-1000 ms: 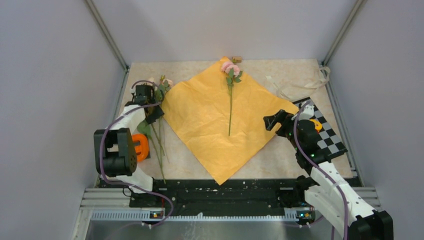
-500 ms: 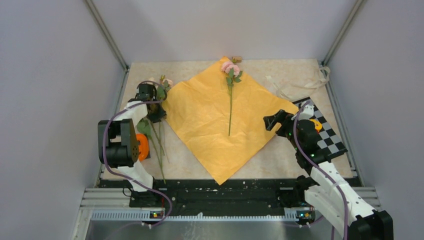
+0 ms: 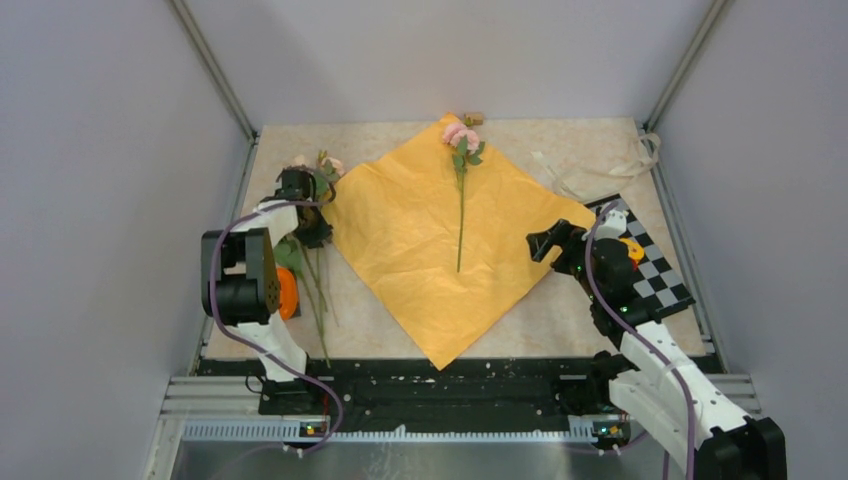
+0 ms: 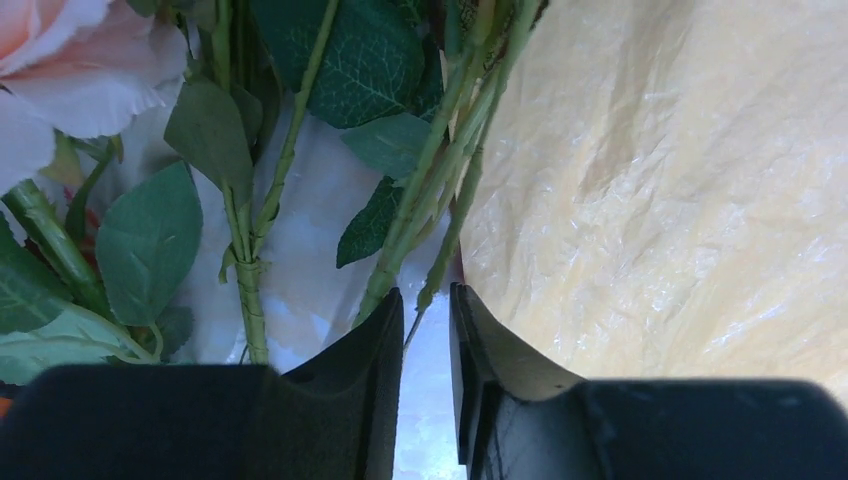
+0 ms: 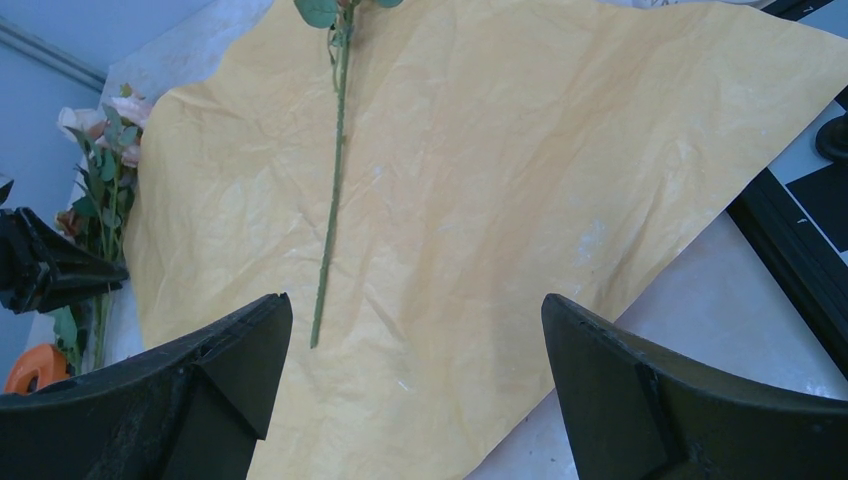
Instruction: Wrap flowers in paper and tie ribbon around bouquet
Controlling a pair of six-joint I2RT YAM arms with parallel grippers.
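"where are the flowers?"
"most lie on the tabletop just off the paper's left edge. one flower lies along its middle."
"and the claws?"
"left claw is narrowed around their stems, can't tell if it grips. right claw gapes wide over the paper's right corner, holding nothing."

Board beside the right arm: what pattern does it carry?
A black-and-white checkerboard, seen best in the top external view.
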